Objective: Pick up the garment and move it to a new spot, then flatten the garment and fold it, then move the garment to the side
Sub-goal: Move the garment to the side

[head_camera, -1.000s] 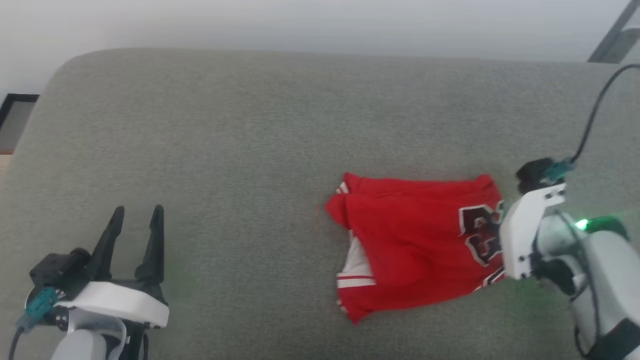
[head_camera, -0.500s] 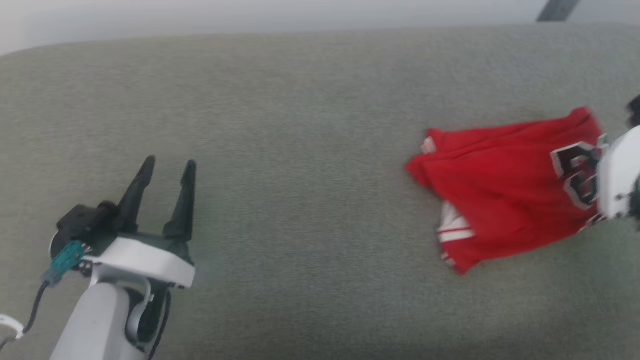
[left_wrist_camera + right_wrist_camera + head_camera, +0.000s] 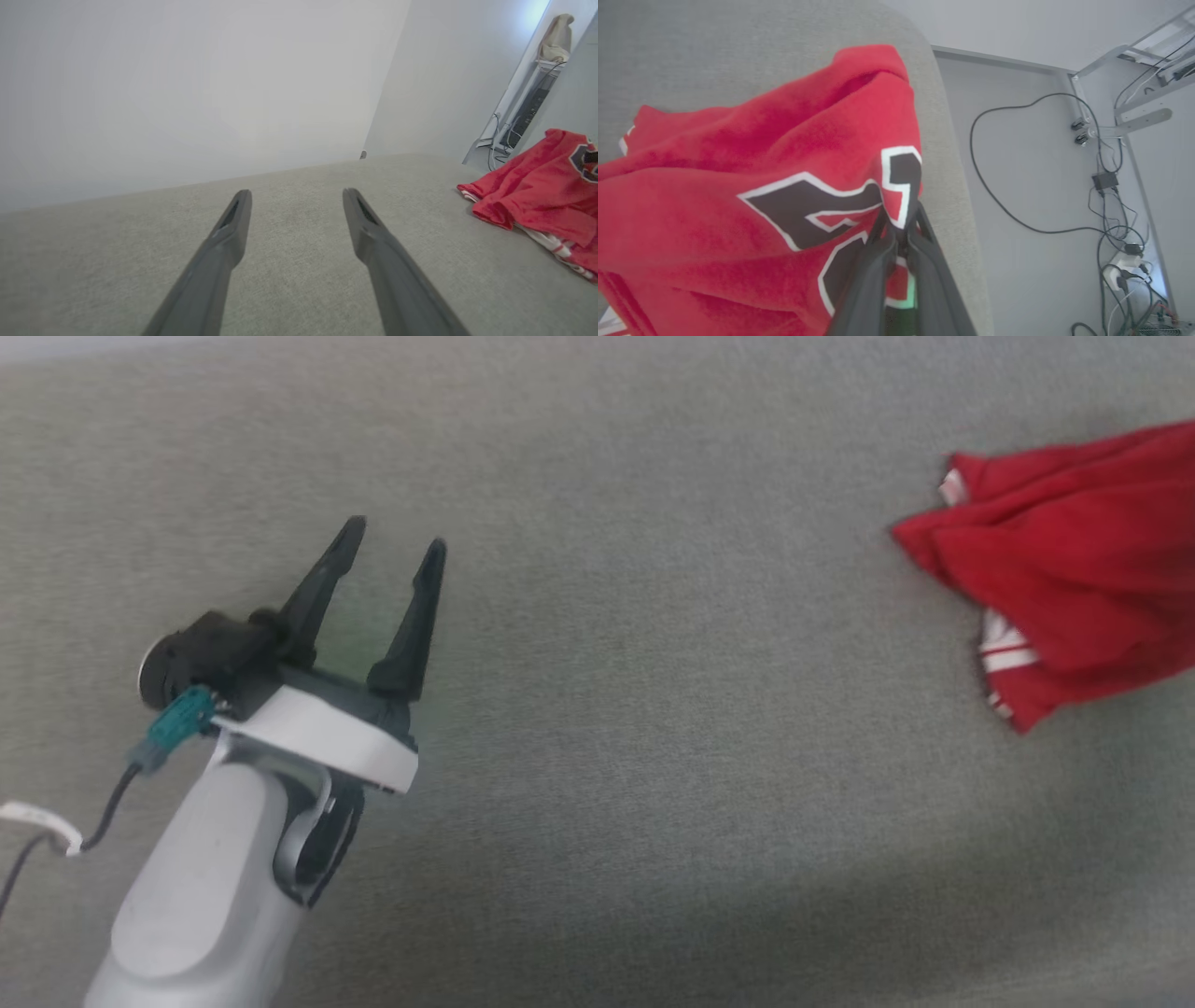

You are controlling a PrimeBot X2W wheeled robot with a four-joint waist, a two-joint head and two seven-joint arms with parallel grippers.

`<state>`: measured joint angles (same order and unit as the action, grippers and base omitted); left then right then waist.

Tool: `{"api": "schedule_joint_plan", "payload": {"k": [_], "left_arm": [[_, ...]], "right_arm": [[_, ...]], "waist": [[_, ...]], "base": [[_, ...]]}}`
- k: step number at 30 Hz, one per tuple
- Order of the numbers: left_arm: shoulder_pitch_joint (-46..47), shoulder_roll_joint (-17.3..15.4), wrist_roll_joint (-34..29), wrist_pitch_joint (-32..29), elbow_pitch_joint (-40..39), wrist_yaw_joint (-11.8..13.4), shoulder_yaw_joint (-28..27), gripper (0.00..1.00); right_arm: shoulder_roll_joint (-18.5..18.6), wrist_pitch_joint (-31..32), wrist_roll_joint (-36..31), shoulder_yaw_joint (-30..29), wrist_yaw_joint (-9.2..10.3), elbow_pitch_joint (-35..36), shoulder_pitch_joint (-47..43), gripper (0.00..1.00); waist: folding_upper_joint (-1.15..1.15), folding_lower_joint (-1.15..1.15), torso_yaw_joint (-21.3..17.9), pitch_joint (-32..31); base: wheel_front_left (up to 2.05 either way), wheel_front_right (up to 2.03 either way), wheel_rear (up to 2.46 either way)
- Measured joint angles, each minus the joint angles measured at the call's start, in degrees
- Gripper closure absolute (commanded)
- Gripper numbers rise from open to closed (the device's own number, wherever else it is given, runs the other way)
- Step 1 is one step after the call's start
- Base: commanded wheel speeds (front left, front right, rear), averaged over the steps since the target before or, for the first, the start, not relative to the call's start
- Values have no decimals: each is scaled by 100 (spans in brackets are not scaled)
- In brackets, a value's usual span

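Red garment (image 3: 714,154) bunches pinched inside the right tool (image 3: 899,223).

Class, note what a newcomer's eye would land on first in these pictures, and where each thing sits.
The bright red garment stands out, bunched at the right edge of the head view on the grey upholstery. In the right wrist view the right tool is shut on its fabric beside a black, white-edged numeral. The left tool hovers open over bare upholstery at the left.
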<state>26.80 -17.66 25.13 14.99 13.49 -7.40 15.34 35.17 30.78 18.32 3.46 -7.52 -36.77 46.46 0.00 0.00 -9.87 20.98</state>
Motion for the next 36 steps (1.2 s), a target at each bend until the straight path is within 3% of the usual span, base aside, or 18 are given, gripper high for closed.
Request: {"api": "schedule_joint_plan", "payload": {"k": [13,29,30,31,32,33,36], "left_arm": [[896,-233,53,0,68,0,687,0],[1341,-376,209,0,125,0,1002,0],[1343,-375,210,0,132,0,1004,0],[1343,-372,214,0,132,0,1004,0],[1343,-374,216,0,135,0,1002,0],[1343,-371,218,0,138,0,998,0],[1336,-377,223,0,161,0,942,0]], "right_arm": [[30,-1006,-1080,-413,0,-1009,810,100],[-488,-1617,-2012,-848,0,-2321,1347,100],[-510,-1652,-2073,-866,0,-2380,1372,78],[-517,-1700,-2140,-869,0,-2424,1393,63],[-519,-1755,-2185,-886,0,-2460,1419,4],[-519,-1789,-2197,-944,0,-2504,1467,0],[-516,-1883,-2264,-967,1,-2591,1571,0]], "waist": [[0,0,-350,830],[0,0,-271,1250],[0,0,-261,1249],[0,0,-250,1246],[0,0,-242,1239],[0,0,-233,1230],[0,0,-213,1171]], "base": [[0,0,0],[0,0,0],[0,0,0],[0,0,0],[0,0,0],[0,0,0],[0,0,0]]}}
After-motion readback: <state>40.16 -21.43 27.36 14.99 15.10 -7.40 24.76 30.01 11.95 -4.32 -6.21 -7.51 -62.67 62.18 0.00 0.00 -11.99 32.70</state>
